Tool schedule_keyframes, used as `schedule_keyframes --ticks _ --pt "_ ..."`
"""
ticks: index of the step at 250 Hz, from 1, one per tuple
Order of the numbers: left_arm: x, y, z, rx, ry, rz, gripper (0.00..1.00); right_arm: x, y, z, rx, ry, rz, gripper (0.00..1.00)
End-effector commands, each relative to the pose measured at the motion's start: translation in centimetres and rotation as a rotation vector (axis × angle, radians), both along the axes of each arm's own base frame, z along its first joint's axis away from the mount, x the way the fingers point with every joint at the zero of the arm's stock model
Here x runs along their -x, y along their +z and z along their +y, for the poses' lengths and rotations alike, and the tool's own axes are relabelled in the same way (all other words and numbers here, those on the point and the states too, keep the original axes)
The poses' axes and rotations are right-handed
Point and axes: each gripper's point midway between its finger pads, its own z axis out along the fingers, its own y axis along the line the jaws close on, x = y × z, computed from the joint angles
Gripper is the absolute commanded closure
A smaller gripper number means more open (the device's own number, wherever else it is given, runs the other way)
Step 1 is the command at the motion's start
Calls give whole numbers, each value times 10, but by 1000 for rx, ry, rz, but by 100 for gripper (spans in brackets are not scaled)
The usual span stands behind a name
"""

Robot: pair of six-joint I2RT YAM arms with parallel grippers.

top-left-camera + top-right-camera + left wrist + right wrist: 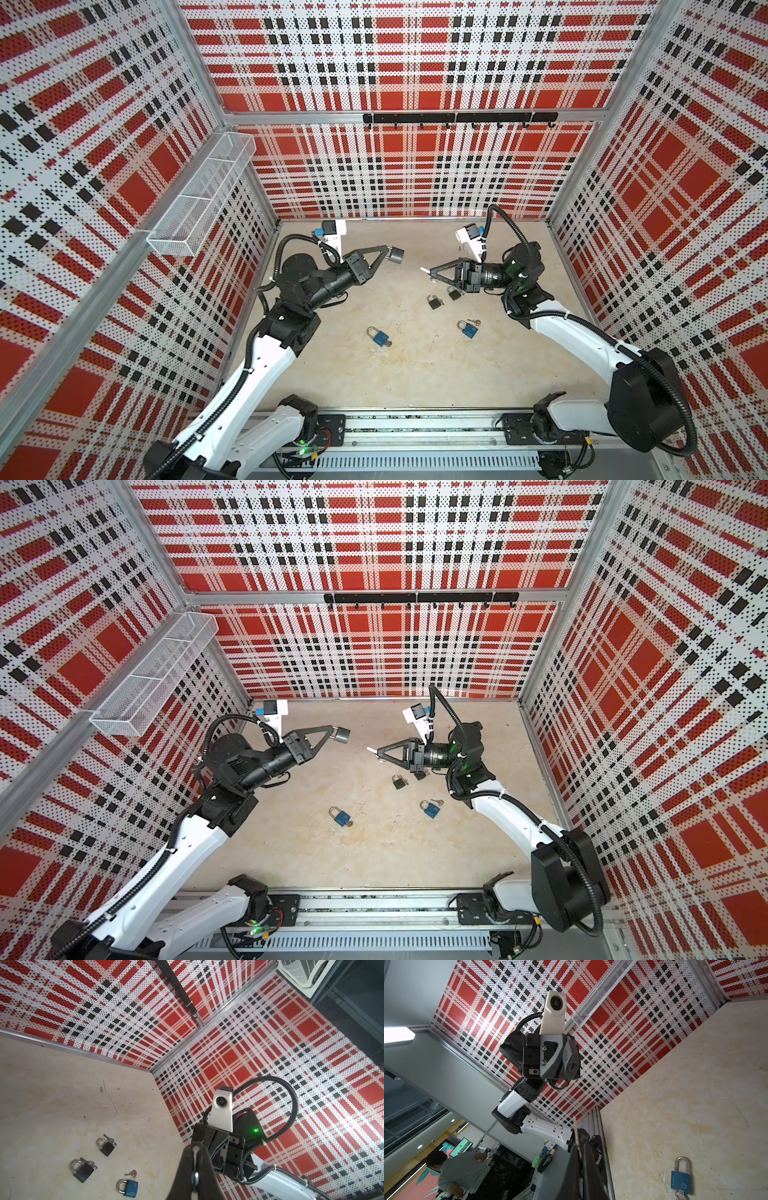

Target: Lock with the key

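Presently, left pincer [387, 252] clamped on dark grey boxy metal padlock [398, 254], held above mottled beige table [415, 374]; right pincer [432, 272] clamped on slim flat metal key [424, 270], aloft, apart from padlock.

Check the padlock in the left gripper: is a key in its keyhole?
Out. The padlock's keyhole shows empty in the right wrist view; the right gripper holds the key, apart.

Bright, even light; soft shadows; strong wide-angle edge distortion; wrist-view foreground blurred.
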Motion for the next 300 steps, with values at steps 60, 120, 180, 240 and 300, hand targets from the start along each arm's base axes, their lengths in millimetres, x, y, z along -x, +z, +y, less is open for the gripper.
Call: schedule_keyframes --ticks 60,120,180,240,300 --pt "2 -65 -3 -127 -13 149 100 3 -6 -24 192 -176 -133 100" --pt "11 -116 -24 -374 -17 210 100 2 -11 -37 245 -243 -111 100" --pt "22 -167 -62 -487 -119 276 100 2 -17 -55 274 -311 -74 100" --pt "32 -217 -97 -595 -204 323 100 2 -39 -76 326 -389 2 100" --pt "36 -255 -129 -662 -278 349 100 5 -59 -84 344 -409 52 100"
